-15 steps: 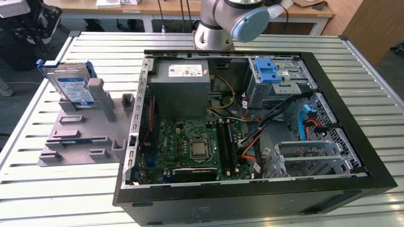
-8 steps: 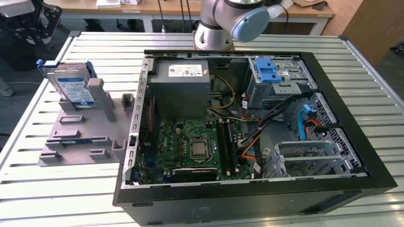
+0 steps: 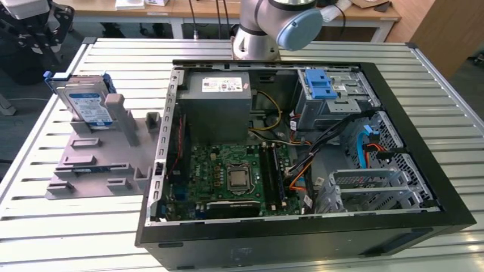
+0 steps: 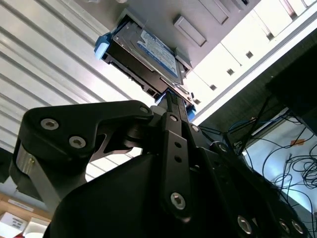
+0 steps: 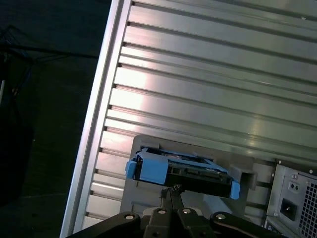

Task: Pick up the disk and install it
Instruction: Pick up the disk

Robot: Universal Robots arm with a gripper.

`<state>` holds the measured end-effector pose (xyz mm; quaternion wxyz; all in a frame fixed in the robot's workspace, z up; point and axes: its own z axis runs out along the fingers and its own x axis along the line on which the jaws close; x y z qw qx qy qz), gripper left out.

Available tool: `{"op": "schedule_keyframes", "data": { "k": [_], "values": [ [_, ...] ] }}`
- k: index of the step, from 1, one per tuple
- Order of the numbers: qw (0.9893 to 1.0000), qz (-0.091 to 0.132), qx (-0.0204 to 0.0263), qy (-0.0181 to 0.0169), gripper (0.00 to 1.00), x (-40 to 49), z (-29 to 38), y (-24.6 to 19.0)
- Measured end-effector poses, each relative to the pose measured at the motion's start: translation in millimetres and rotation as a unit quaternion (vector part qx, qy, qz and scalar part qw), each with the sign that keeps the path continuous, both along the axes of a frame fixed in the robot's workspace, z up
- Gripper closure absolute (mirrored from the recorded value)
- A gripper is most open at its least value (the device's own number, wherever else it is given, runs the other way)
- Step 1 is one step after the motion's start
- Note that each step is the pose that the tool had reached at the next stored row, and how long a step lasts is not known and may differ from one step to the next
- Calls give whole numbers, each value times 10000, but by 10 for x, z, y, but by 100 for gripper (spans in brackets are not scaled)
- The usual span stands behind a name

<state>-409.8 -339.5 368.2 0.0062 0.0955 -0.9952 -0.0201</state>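
**One disk on edge in its stand, closed jaws aimed at its upper edge**

One arm (image 3: 261, 28) does all the work here, so no choice of side arises. At the far left of the exterior view its jaws hang over the bench (image 3: 76, 226), above and apart from the disk (image 3: 85, 105). In the first wrist view the tips are drawn together with nothing between them, so I take the jaws as closed and empty.

Just to the exterior view's right of them, the disk stands on edge in a grey stand (image 3: 90, 164), label outward and blue frame around it. Its installation is not yet begun.

The relation that matters shows in both wrist views. The disk (image 5: 183, 171) lies straight ahead of the tips, along the line they point. Its long upper edge runs across that line rather than along it. Judging from this, the tips would have to spread to take the disk by its two flat faces. The second wrist view shows the same edge-on disk (image 4: 143, 52) beyond the finger.

Further right sits the open computer case (image 3: 302, 238), with the power supply (image 3: 219, 107), the motherboard (image 3: 226, 175) and, rightmost, the drive cage (image 3: 332, 99) under its blue latch (image 3: 323, 84).
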Motion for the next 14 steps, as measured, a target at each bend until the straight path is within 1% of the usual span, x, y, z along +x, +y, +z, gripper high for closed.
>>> {"op": "schedule_keyframes", "data": {
  "k": [4,6,8,11,13,14],
  "values": [
    [10000,32,0,-1,89,0,-1,0],
    [9998,175,0,-2,89,0,-2,0],
    [9994,344,0,-2,89,0,-3,0],
    [9981,613,0,-1,89,0,-6,0],
    [9969,793,0,-1,89,0,-7,0],
    [9961,887,0,-2,89,0,-8,0]
  ]
}}
